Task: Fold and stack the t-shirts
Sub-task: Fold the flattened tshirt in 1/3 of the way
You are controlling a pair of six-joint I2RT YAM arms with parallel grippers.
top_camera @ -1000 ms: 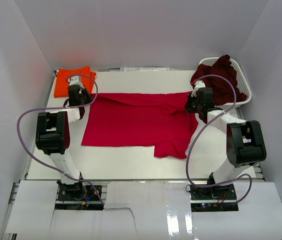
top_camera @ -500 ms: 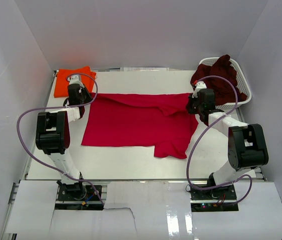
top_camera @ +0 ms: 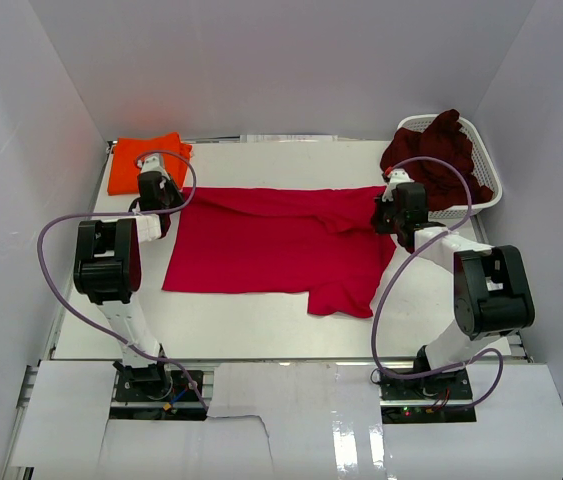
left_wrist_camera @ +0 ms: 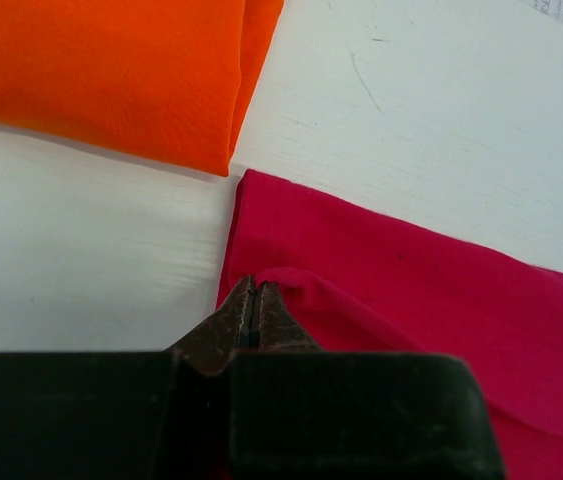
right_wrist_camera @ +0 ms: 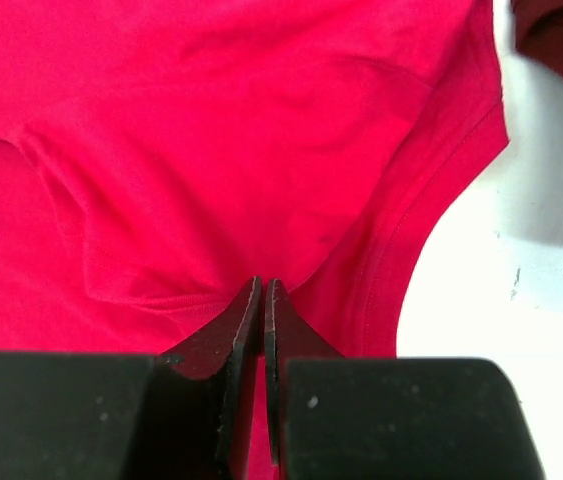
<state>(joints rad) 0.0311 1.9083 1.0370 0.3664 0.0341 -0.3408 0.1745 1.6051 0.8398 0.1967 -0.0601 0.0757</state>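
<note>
Surroundings: white walls (top_camera: 261, 70) are boxing in one white table (top_camera: 261, 330) on three sides.
T-shirts: three are showing, one red, one orange, one maroon.
Red t-shirt (top_camera: 271, 245): it is lying spread across the middle of the table, with one sleeve trailing toward the near edge.
Orange t-shirt (top_camera: 136, 165): it is sitting folded at the far left corner, just beside the red one but apart from it.
Maroon t-shirt (top_camera: 441, 160): it is spilling in a heap out of the single white basket (top_camera: 491, 190) at the far right.
Arms: two are reaching forward, left arm (top_camera: 101, 265) and right arm (top_camera: 489, 290).
Left gripper (left_wrist_camera: 254, 285): its jaws are pinching together on the red t-shirt's far left corner.
Right gripper (right_wrist_camera: 262, 285): its jaws are clamping the red t-shirt's far right part, beside a curved hem.
</note>
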